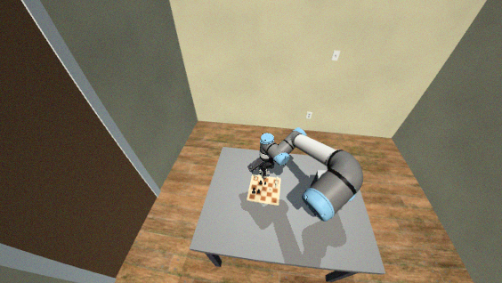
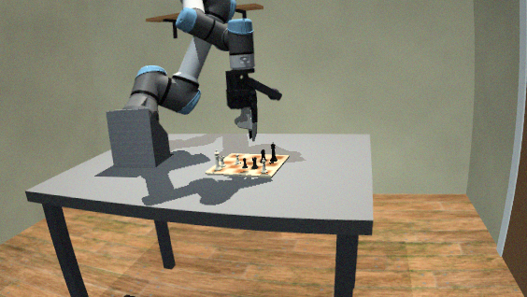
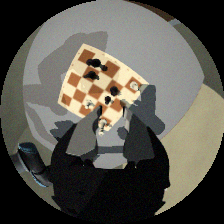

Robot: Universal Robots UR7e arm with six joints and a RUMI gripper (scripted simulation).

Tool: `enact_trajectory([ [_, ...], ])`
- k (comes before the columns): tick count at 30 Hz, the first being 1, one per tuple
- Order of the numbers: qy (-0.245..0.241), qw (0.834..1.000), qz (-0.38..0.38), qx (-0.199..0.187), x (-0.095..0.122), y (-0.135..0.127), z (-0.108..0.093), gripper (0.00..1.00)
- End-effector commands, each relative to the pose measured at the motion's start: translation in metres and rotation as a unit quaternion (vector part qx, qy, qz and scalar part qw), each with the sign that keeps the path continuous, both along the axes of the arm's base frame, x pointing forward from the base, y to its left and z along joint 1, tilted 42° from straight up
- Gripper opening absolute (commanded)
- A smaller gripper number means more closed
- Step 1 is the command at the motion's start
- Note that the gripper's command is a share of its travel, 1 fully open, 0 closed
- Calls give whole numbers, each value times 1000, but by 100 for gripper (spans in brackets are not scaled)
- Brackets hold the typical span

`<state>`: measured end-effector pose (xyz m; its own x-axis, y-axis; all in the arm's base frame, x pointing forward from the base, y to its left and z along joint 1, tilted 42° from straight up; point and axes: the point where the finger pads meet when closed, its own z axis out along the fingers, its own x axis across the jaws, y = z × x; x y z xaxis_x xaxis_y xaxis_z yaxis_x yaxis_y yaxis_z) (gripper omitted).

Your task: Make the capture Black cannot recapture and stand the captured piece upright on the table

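Note:
A small chessboard [image 1: 264, 190] lies on the grey table, also in the exterior view [image 2: 248, 165] and the wrist view [image 3: 102, 82]. Several black and white pieces stand upright on it; a tall black piece [image 2: 273, 153] stands at the far right corner and a white piece [image 2: 217, 160] at the left end. My gripper [image 2: 251, 133] hangs well above the board's back edge, pointing down. Its fingers are narrowed with a gap and hold nothing. In the wrist view a white piece [image 3: 103, 124] shows far below between them.
The arm's grey base block [image 2: 135, 137] stands on the table left of the board. The arm's elbow [image 1: 334, 187] hangs over the table to the right of the board. A wall shelf [image 2: 206, 16] is behind the arm.

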<state>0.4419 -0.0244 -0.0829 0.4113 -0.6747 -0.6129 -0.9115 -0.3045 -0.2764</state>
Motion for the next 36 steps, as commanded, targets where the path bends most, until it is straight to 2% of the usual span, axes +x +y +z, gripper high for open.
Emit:
enact_trajectory([
  [1, 0, 1000, 0, 0, 0, -1, 0, 22],
  [22, 0, 1000, 0, -1, 0, 3, -3, 22],
  [36, 0, 1000, 0, -1, 1, 14, -17, 22],
])
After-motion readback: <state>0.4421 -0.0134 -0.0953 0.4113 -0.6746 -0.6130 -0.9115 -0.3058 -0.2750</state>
